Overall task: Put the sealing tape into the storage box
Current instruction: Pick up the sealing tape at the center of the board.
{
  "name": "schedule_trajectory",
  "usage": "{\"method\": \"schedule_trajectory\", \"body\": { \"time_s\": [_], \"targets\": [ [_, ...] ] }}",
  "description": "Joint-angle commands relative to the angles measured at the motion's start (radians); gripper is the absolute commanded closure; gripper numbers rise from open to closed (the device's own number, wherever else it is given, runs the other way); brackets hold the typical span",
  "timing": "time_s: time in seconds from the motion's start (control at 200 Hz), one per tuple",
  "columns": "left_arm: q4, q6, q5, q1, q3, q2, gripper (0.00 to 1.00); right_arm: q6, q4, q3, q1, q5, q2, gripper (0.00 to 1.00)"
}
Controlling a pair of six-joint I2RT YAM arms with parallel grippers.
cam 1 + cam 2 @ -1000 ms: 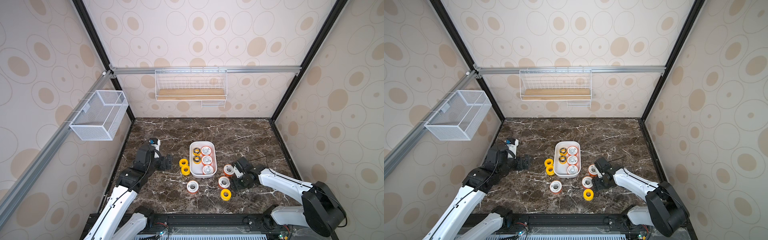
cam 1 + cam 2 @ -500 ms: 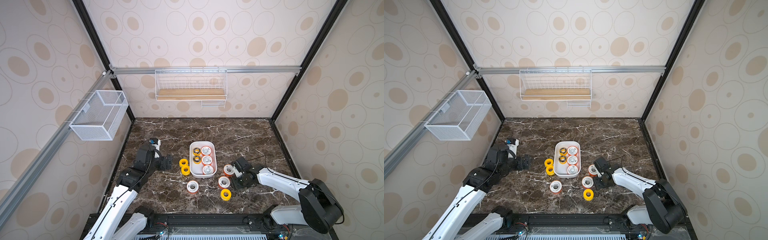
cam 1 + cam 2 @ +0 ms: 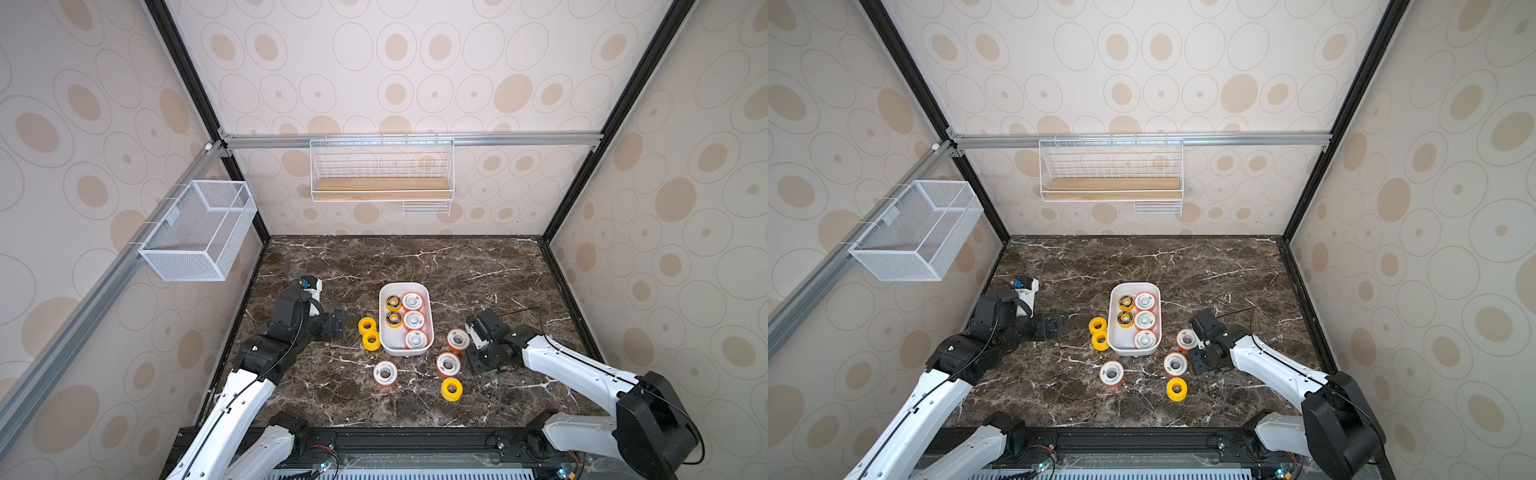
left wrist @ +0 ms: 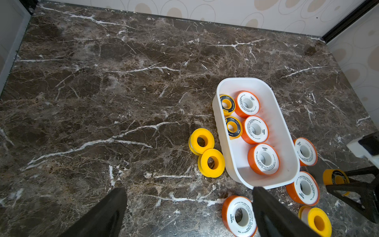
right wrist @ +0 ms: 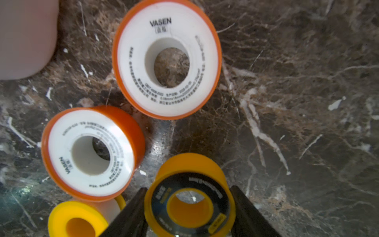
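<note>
Since the black-faced yellow tape spool sits right of the white storage box at the marble worktop's centre, my right gripper pinches its rim for carrying, left gripper spread wide, empty.

storage box: white | sealing tape: orange-white, yellow, some apparently black-ringed | table: brown marble, white-veined
</note>
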Motion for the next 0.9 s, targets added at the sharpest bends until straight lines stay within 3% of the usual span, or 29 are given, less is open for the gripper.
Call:
{"method": "schedule_trajectory", "body": {
  "time_s": [0.0, 0.471, 0.896],
  "targets": [
    [-0.012, 0.017, 0.005, 0.005, 0.006, 0.001, 0.01, -0.003, -0.017, 0.051, 0.007, -0.026, -0.012, 0.37],
    [-0.014, 0.019, 0.002, 0.005, 0.006, -0.003, 0.01, -0.104, 0.081, 0.296, 0.007, -0.282, 0.173, 0.36],
    [-0.015, 0.02, -0.003, 0.006, 0.01, -0.001, 0.01, -0.177, 0.058, 0.522, 0.064, -0.391, 0.391, 0.36]
  ]
}}
